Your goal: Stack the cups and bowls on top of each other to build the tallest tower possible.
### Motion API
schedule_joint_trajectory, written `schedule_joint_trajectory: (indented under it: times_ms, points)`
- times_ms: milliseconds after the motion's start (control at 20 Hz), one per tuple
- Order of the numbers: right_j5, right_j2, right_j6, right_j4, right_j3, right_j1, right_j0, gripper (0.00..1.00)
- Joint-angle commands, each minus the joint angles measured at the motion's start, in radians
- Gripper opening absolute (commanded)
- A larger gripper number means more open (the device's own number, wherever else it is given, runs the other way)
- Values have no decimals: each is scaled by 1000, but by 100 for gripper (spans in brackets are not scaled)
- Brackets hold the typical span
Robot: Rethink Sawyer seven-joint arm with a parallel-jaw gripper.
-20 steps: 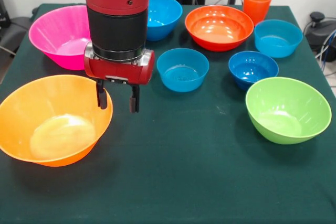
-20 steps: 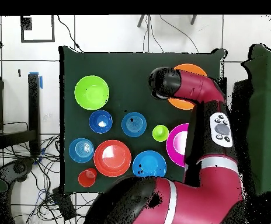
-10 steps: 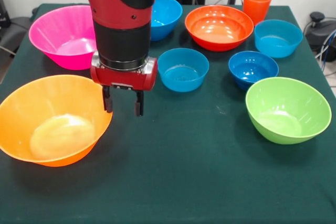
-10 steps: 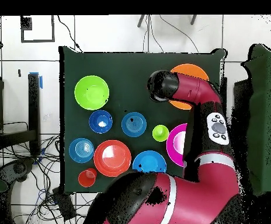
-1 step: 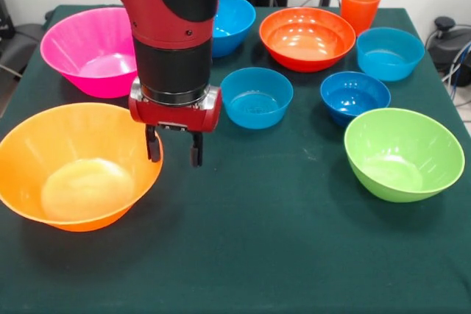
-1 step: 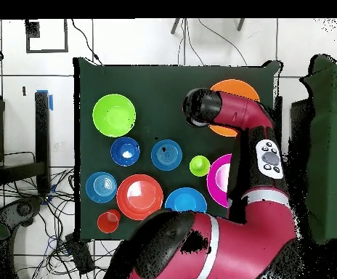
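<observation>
From the front, the red and black arm (image 5: 173,27) comes down over the left half of the green-clothed table (image 5: 265,240), and its gripper (image 5: 175,154) hangs with its two black fingers (image 5: 153,145) a modest gap apart, one of them right at the right-hand rim of the large light-orange bowl (image 5: 77,167), which sits upright at near left; I cannot tell whether that finger touches the rim, and nothing is held. Behind it sits the large pink bowl (image 5: 85,49), then a blue bowl (image 5: 232,20) partly hidden by the arm, the red-orange bowl (image 5: 307,37) and the ribbed orange cup (image 5: 360,5) at far right. Three smaller blue bowls (image 5: 256,97) lie across the middle, and the lime-green bowl (image 5: 403,154) stands at near right. All bowls sit apart, none stacked. From overhead, the arm covers part of the light-orange bowl (image 6: 237,89), and the lime green cup (image 6: 199,166) stands just beside the pink bowl (image 6: 218,180).
</observation>
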Motion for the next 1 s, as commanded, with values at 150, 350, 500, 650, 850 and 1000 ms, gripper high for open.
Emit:
schedule_joint_trajectory:
  times_ms: [150,350,500,650,850,1000]
  points:
    - [-23,71,-113,-98,-15,53,-10,100]
    - [-14,58,-110,-105,-32,55,1,100]
    - [-16,52,-115,-113,-46,61,3,100]
    - [-4,53,-118,-115,-56,61,3,100]
    - [6,54,-112,-124,-57,56,5,100]
    - [12,48,-111,-138,-66,57,8,100]
